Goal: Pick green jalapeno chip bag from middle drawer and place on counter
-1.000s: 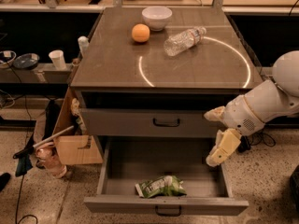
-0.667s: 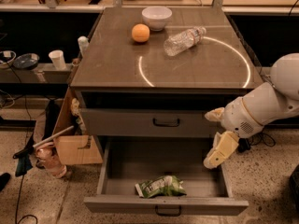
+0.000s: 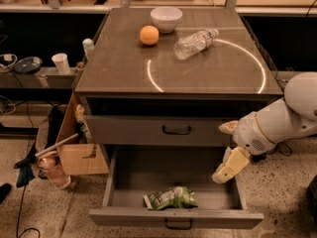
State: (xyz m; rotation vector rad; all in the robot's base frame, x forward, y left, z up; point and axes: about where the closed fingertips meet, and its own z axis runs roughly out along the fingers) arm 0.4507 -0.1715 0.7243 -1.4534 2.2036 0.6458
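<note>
The green jalapeno chip bag (image 3: 171, 198) lies crumpled on the floor of the open middle drawer (image 3: 176, 217), near its front panel. My gripper (image 3: 227, 148) hangs from the white arm at the drawer's right side, above its right wall and up and to the right of the bag. Its cream fingers (image 3: 231, 164) are spread and hold nothing. The counter (image 3: 119, 68) with the bright ring line tops the cabinet.
On the counter lie a clear water bottle (image 3: 195, 43), an orange (image 3: 149, 34) and a white bowl (image 3: 166, 19). The taller-fronted drawer (image 3: 133, 130) above is shut. A cardboard box (image 3: 79, 157) stands left of the cabinet, and a shelf with a cup (image 3: 61, 63) further left.
My gripper has drifted slightly down and to the left, towards the drawer's right wall. The bag and the drawer have not moved.
</note>
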